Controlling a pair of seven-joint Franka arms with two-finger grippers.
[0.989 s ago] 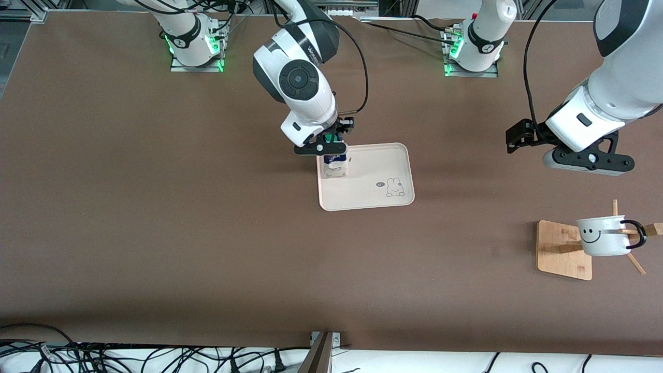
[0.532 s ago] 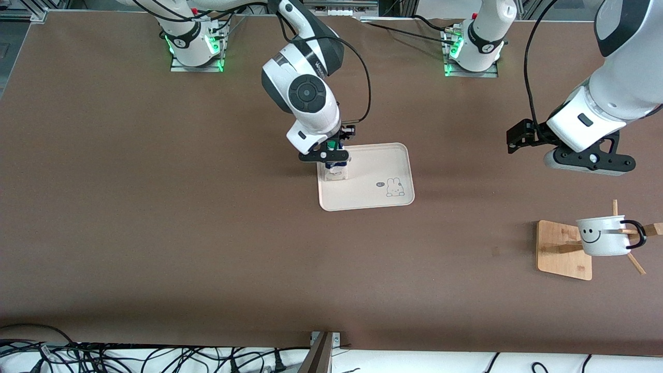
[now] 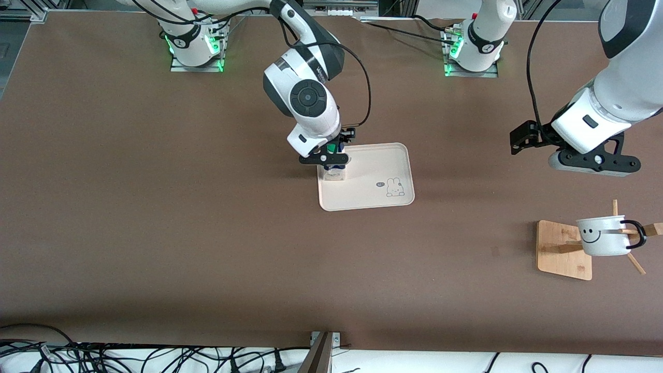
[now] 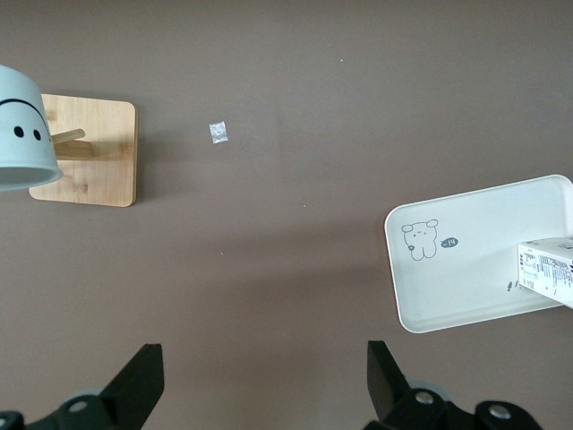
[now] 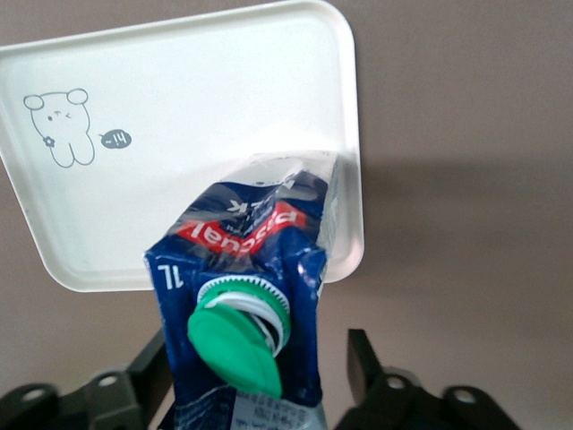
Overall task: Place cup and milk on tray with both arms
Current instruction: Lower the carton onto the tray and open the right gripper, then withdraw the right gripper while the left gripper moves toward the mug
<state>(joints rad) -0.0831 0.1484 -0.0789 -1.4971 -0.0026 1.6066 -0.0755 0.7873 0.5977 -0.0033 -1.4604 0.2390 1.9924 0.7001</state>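
The milk (image 3: 334, 172), a dark-blue and white carton with a green cap, stands upright on the cream tray (image 3: 373, 171), in its corner toward the right arm's end. My right gripper (image 3: 331, 157) is low around the carton's top (image 5: 242, 269). Its fingers (image 5: 363, 367) are spread, with bare table showing between one finger and the carton. The cup (image 3: 603, 235), white with a smiley face, hangs on a peg of a wooden stand at the left arm's end. It also shows in the left wrist view (image 4: 18, 134). My left gripper (image 3: 590, 165) is open and empty in the air over bare table (image 4: 264, 394).
The bamboo stand base (image 3: 562, 251) lies under the cup, with wooden pegs sticking out; it also shows in the left wrist view (image 4: 89, 152). A small scrap (image 4: 218, 132) lies on the table near it. Cables lie along the table's front edge.
The right arm has come down and set the carton lower onto the tray. The left arm has drifted slightly toward its end of the table.
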